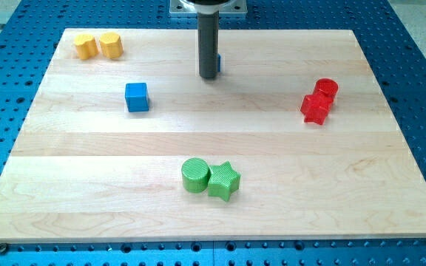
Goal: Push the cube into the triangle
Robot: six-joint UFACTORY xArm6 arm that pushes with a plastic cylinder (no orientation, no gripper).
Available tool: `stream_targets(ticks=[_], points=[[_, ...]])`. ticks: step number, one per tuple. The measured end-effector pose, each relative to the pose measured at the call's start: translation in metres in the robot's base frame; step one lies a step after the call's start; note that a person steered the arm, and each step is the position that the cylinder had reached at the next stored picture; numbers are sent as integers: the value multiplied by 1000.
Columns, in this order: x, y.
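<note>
Nearest: green cylinder [194, 175] touching green star [225, 180]. Rod upright at far centre, my tip [209, 76] hiding a blue block [218, 63], shape unclear. Blue cube [136, 97] left, apart. No jaws; no legible writing.

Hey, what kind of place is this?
Probably a robotics lab bench: a wooden board on a blue perforated table, small coloured blocks like the blue cube, and my tip above.

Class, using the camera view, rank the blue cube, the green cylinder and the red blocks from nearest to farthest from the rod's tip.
Measured from my tip:
1. Blue cube, toward the view's left.
2. Green cylinder, toward the view's bottom.
3. Red blocks, toward the view's right; too close to the cylinder to call firmly.
</note>
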State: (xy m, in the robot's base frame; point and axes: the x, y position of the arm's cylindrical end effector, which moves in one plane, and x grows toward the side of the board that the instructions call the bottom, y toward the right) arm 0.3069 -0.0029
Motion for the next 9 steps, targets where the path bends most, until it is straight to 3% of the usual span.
stream_targets(ticks=[1,2,3,4,5,8,9], points=[[-31,0],[30,-1],[149,-59],[174,-172],[146,-216],[40,-20],[50,-19]])
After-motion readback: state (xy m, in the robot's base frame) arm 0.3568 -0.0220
